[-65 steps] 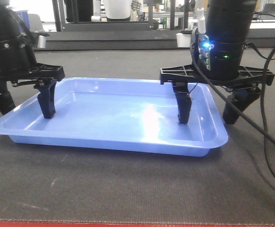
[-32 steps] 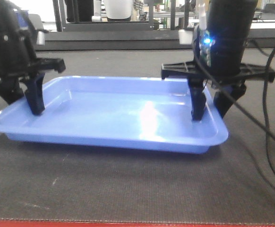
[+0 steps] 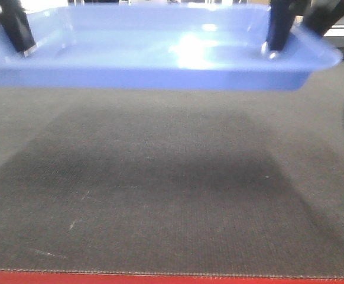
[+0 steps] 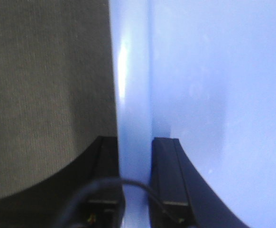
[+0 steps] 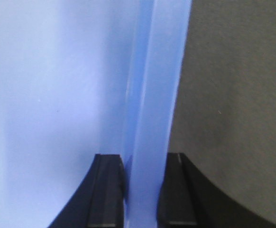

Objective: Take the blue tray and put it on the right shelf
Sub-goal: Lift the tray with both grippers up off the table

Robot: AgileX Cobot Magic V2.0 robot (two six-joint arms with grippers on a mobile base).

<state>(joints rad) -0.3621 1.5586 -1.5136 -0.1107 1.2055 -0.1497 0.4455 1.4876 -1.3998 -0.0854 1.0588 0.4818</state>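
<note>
Now the blue tray [image 3: 160,53] hangs level above the far part of the dark mat [image 3: 160,195], clear of it. The left gripper [image 4: 135,147] and right gripper [image 5: 142,161] each pinch one short rim, jaws narrow. This looks like the lifting step. The next move calls for carrying the tray to the right shelf, which is out of view, with both ends kept level.

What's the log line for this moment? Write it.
tray: held above mat; left tool: shut on tray; right tool: shut on tray
</note>
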